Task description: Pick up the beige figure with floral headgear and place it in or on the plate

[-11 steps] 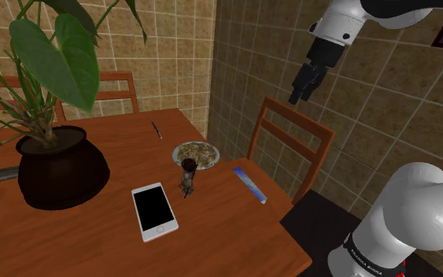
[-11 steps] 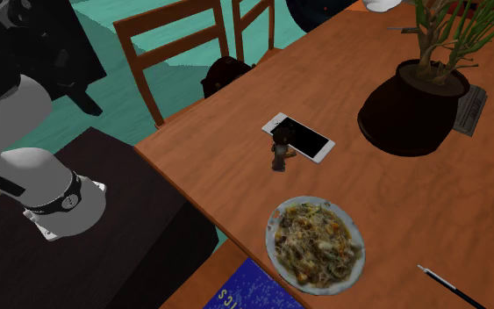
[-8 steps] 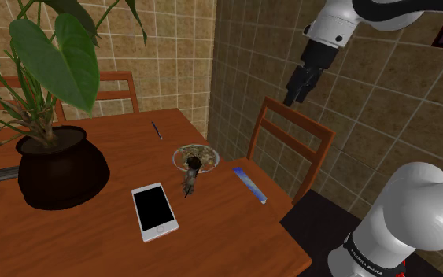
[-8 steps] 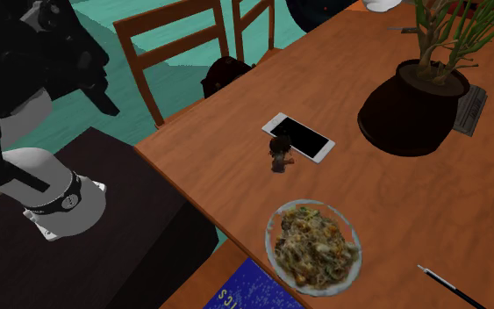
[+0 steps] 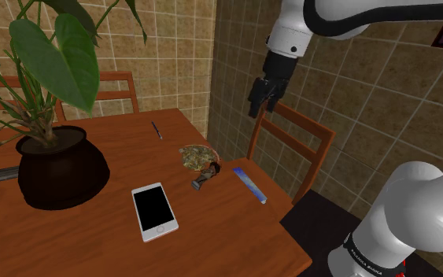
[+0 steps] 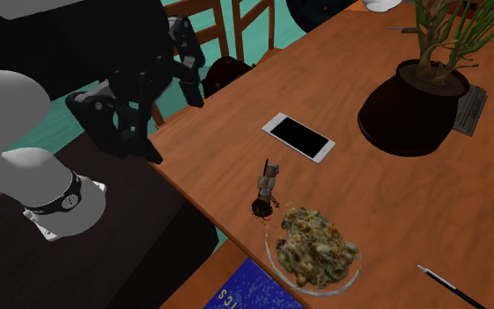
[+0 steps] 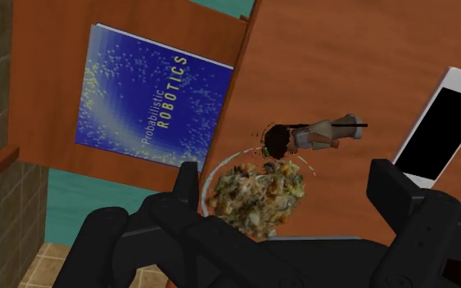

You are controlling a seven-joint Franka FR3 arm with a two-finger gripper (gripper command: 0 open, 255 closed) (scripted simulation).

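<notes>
The small beige figure (image 5: pixel 201 179) with a dark head lies toppled on the wooden table, its head against the rim of the plate (image 5: pixel 197 155). The plate (image 6: pixel 317 249) is heaped with food and looks slightly tipped. In the second exterior view the figure (image 6: pixel 268 188) points head-down toward the table edge. My black gripper (image 5: pixel 260 101) hangs open and empty, well above the table's corner near the chair. From the wrist, the figure (image 7: pixel 312 135) lies just beyond the plate (image 7: pixel 257 190), and my gripper (image 7: pixel 290 192) stands with its fingers (image 7: pixel 186 185) wide apart.
A white phone (image 5: pixel 154 210) lies beside the figure. A blue book (image 5: pixel 249 182) rests at the table edge and a pen (image 5: pixel 157 130) lies farther back. A dark pot (image 5: pixel 58 167) with a big leafy plant stands on the table. A wooden chair (image 5: pixel 290 143) sits under my arm.
The figure has fallen over and slid from beside the phone toward the table edge by the plate. The plate has shifted and tipped. My arm swung toward the shoulder view's left and lower.
</notes>
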